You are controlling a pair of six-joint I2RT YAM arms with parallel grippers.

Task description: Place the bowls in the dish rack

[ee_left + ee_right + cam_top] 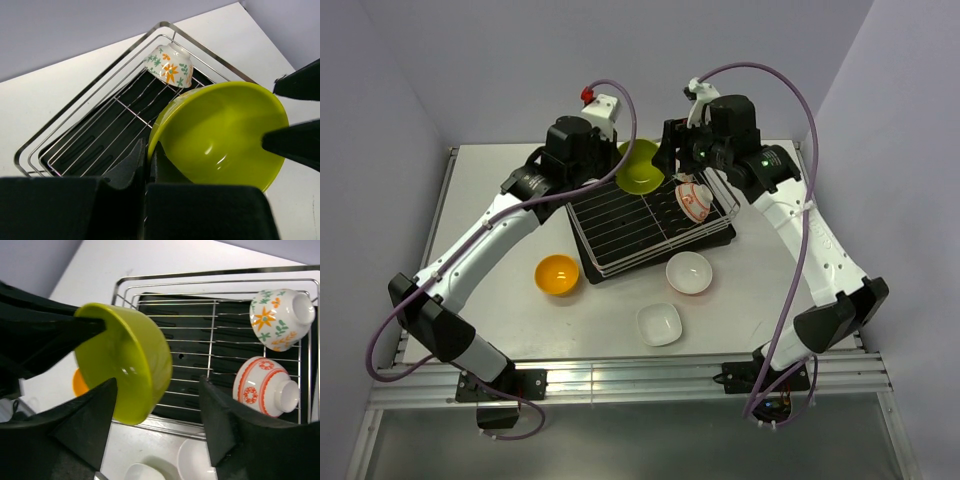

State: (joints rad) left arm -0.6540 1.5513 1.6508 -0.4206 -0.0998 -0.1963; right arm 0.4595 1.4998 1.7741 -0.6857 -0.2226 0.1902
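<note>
My left gripper (618,168) is shut on the rim of the lime green bowl (640,166) and holds it tilted above the far edge of the dish rack (620,225). The pinch shows in the left wrist view (147,156). My right gripper (157,410) is open, its fingers either side of the lime bowl's (125,365) other rim without closing on it. The leaf-print bowl (280,317) and the red-and-white bowl (262,387) lie in the rack's right end. The orange bowl (557,274) and two white bowls, one round (688,273) and one squarish (658,323), sit on the table.
The rack's left and middle part (100,140) holds no bowls. The white bowls lie just in front of the rack's near rim, the orange bowl off the rack's left end. Both arms meet over the rack's far side, close to the back wall.
</note>
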